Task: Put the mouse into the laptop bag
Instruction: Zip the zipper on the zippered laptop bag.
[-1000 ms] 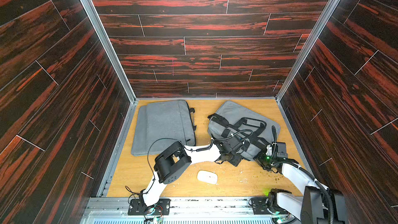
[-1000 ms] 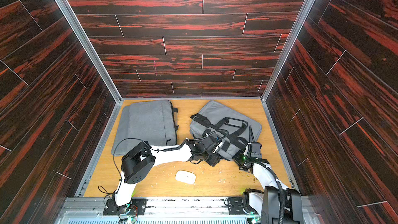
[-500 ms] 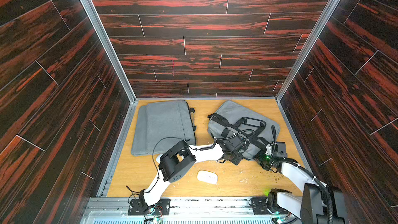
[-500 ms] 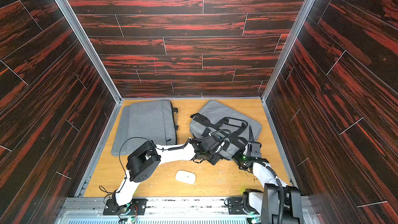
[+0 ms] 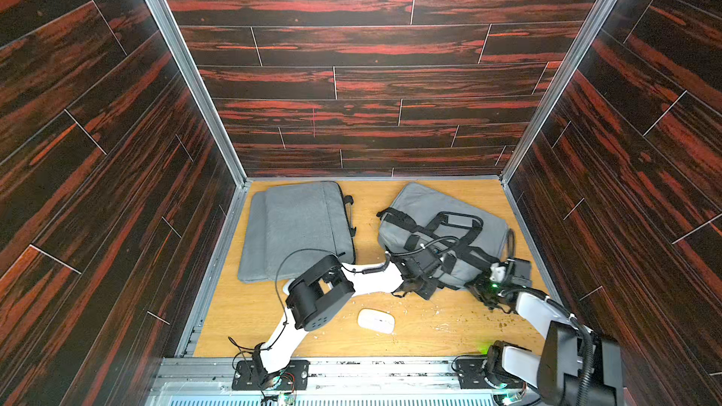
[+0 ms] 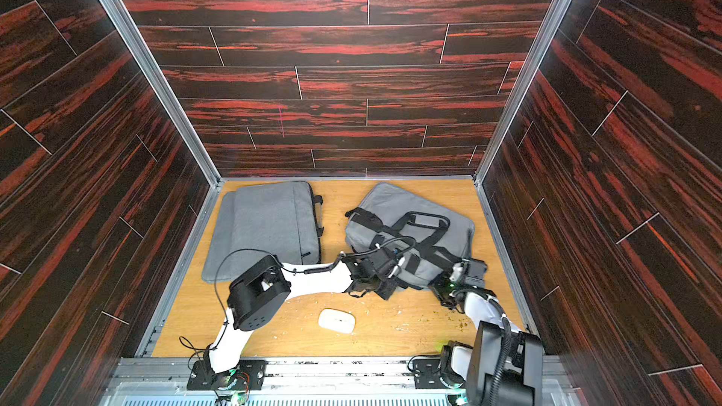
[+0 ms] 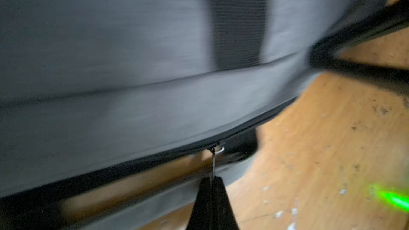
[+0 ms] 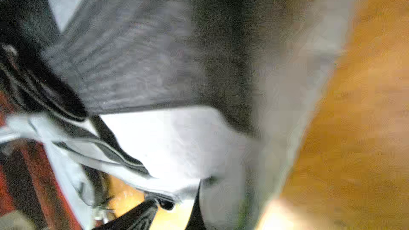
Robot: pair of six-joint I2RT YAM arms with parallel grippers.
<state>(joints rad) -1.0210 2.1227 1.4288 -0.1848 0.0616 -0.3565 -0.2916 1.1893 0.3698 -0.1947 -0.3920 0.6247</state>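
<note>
The white mouse (image 5: 376, 321) (image 6: 336, 321) lies on the wooden floor near the front, apart from both arms. Behind it sits the grey laptop bag (image 5: 414, 205) (image 6: 386, 201) with black straps. My left gripper (image 5: 424, 290) (image 6: 385, 289) (image 7: 213, 178) is at the bag's near edge, shut on the thin metal zipper pull (image 7: 213, 164), which hangs from the slider (image 7: 218, 149). At the bag's near right corner, my right gripper (image 5: 482, 287) (image 6: 441, 287) (image 8: 197, 195) is shut on the grey fabric (image 8: 221, 191); that wrist view is blurred.
A second, flat grey bag (image 5: 297, 228) (image 6: 265, 224) with a side handle lies at the back left. Dark wood-pattern walls close in the floor on three sides. Crumbs are scattered on the boards (image 5: 449, 326) near the front right.
My left gripper has shut on the zipper pull, and the left arm's elbow has shifted right towards the bag. The right arm has moved a little; the mouse has not moved.
</note>
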